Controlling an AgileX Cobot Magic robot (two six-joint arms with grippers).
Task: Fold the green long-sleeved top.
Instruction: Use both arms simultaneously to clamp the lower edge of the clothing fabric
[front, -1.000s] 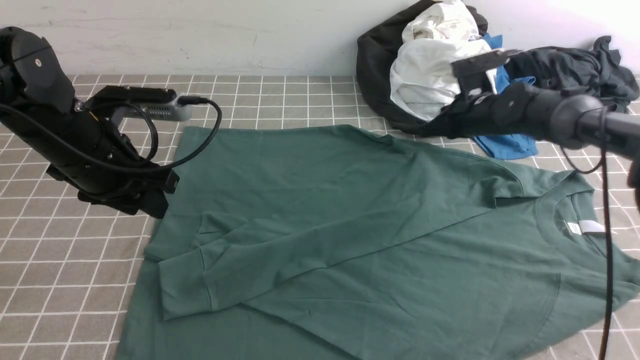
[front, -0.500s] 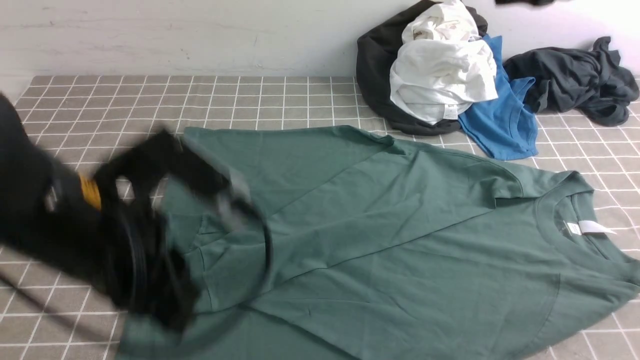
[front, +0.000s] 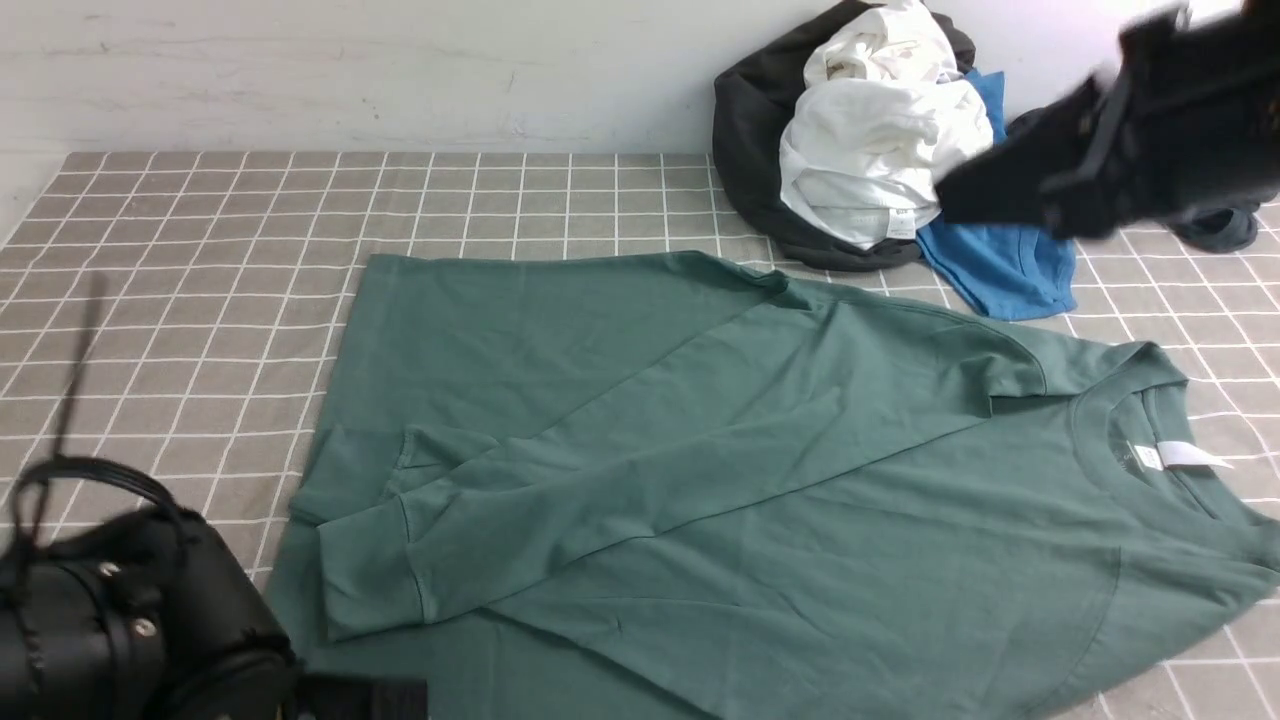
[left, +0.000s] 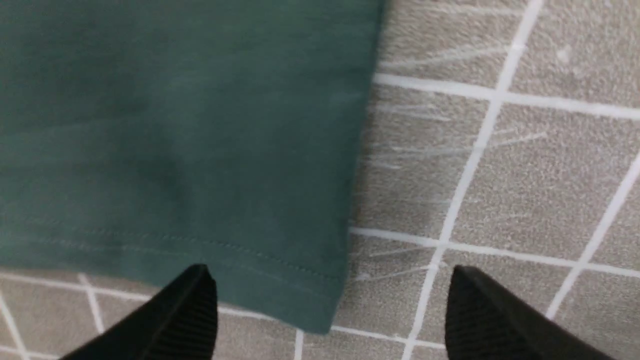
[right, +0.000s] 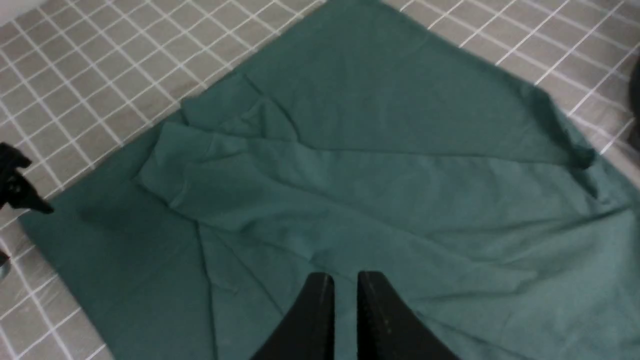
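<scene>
The green long-sleeved top (front: 700, 450) lies flat on the tiled surface, neck and white tag (front: 1175, 455) to the right, hem to the left. One sleeve is folded diagonally across the body, its cuff (front: 370, 570) near the front left. My left arm (front: 120, 620) is low at the front-left corner. Its gripper (left: 328, 280) is open just above the hem corner (left: 320, 310), one finger over cloth (left: 175, 125), the other over bare tile. My right arm (front: 1120, 150) is a blur high at the back right. Its gripper (right: 345, 275) hangs above the top (right: 375, 175), shut and empty.
A heap of clothes sits at the back right against the wall: white garments (front: 880, 150), a black one (front: 750, 150), a bright blue shirt (front: 1000, 260) and a dark grey one (front: 1220, 225). Grey tiled surface (front: 200, 250) stretches to the left of the top.
My left arm has swung from the top's left edge down to its front-left corner, and its jaws have opened wide. The right arm rose out of view and came back. The top has not moved.
</scene>
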